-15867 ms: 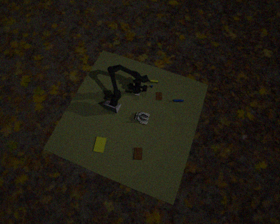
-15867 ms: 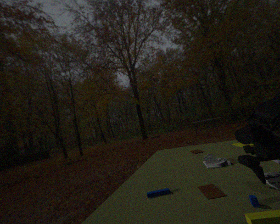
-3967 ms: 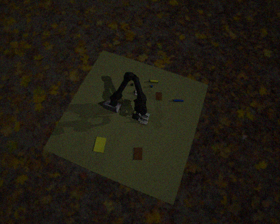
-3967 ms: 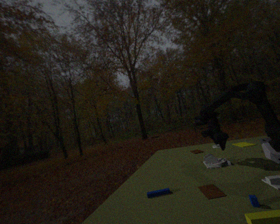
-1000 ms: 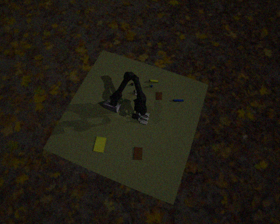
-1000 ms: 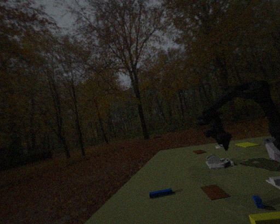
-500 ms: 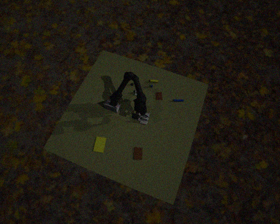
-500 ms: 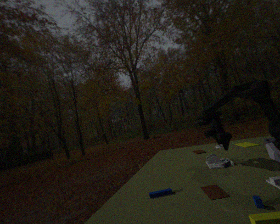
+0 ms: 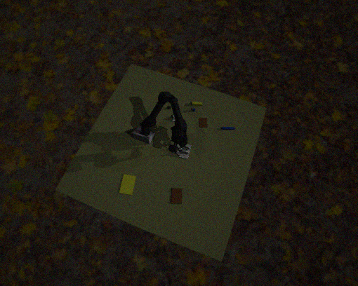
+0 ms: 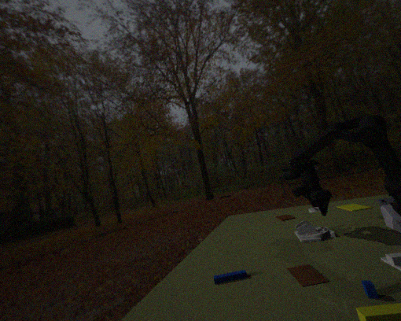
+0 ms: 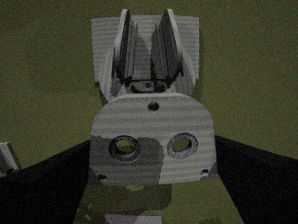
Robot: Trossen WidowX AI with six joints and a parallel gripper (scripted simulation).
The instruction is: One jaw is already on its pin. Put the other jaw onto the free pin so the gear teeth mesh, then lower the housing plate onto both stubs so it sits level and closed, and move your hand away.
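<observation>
Pincer (image 9: 175,147) (image 10: 323,212) (image 11: 150,144) is spread wide, clamped on the pale housing plate (image 11: 153,122), one black finger at each side edge. Plate shows two big ringed holes plus three small ones; shadow covers part of it. Pincer points down, low over the tabletop (image 9: 213,217) (image 10: 207,256).

Just past the plate, close to the pincer: grey base assembly (image 9: 185,153) (image 10: 307,234) (image 11: 100,37), two jaws standing side by side with a gap between them. Pins and teeth too dark to make out; can't tell if meshed. Plate not closed over the stubs; contact with the assembly unclear.

Around the pincer: one brown square (image 9: 203,123) (image 10: 307,274) fairly near, blue bar (image 9: 228,128) (image 10: 230,277) farther out past it. Small blue block (image 9: 194,110) (image 10: 369,289) and yellow block (image 9: 196,103) (image 10: 388,313) farther off. Opposite side of the pincer: second brown square (image 9: 176,195) (image 10: 285,217) and yellow slab (image 9: 128,184) (image 10: 354,207), well apart from it.
</observation>
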